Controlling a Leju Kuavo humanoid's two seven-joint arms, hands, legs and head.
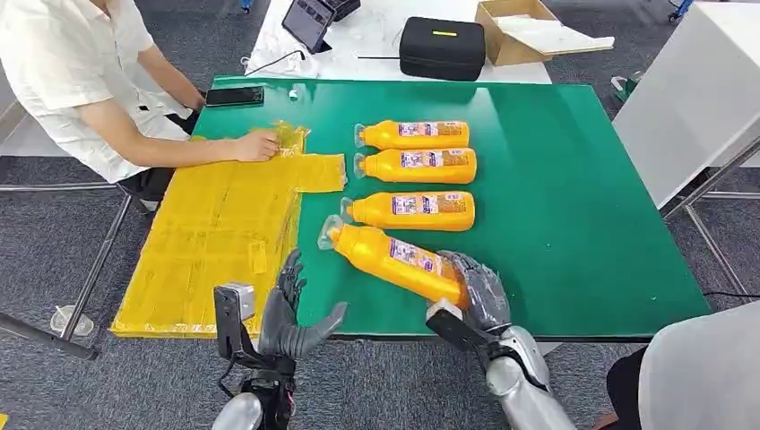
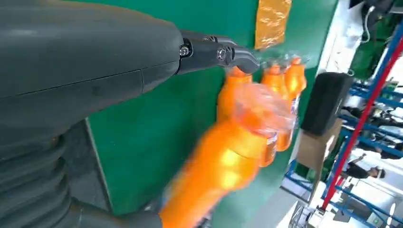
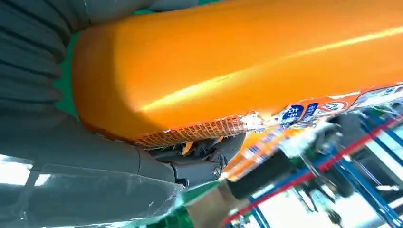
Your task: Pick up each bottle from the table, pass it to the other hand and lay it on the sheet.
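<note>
My right hand (image 1: 475, 291) grips the nearest bottle (image 1: 394, 258); I should offer its neck toward my open left hand (image 1: 291, 313).

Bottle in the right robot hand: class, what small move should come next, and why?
Probably carry the bottle leftward to the open left robot hand. The right robot hand grips its base end, its capped end points toward the yellow sheet, and the left robot hand waits with fingers spread beside the sheet. The handover must come before laying it down.
</note>
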